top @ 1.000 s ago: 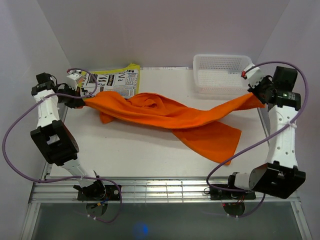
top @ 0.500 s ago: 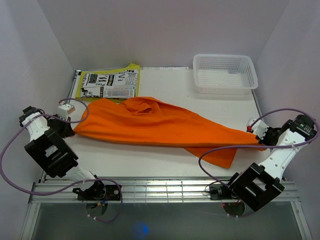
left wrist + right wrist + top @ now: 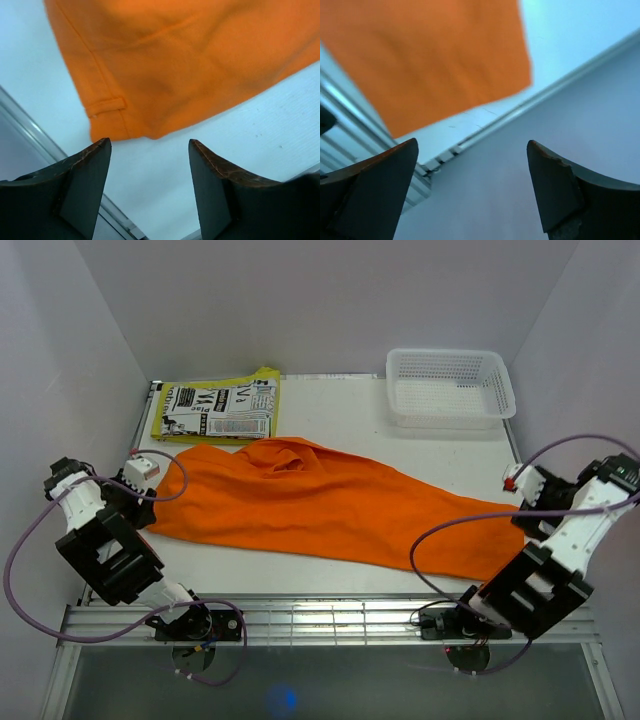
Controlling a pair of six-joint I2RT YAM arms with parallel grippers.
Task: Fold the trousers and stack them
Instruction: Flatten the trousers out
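Orange trousers (image 3: 320,505) lie flat across the middle of the white counter (image 3: 340,410), reaching from center left to lower right. The left end effector (image 3: 147,143) and right end effector (image 3: 471,144) are both spread and hold nothing, one at each end of the cloth.

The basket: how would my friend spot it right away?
Look at the white table, then its far right corner. The basket sits there: white plastic mesh, empty, with raised sides, unlike the flat yellow printed packet far left or the orange trousers.
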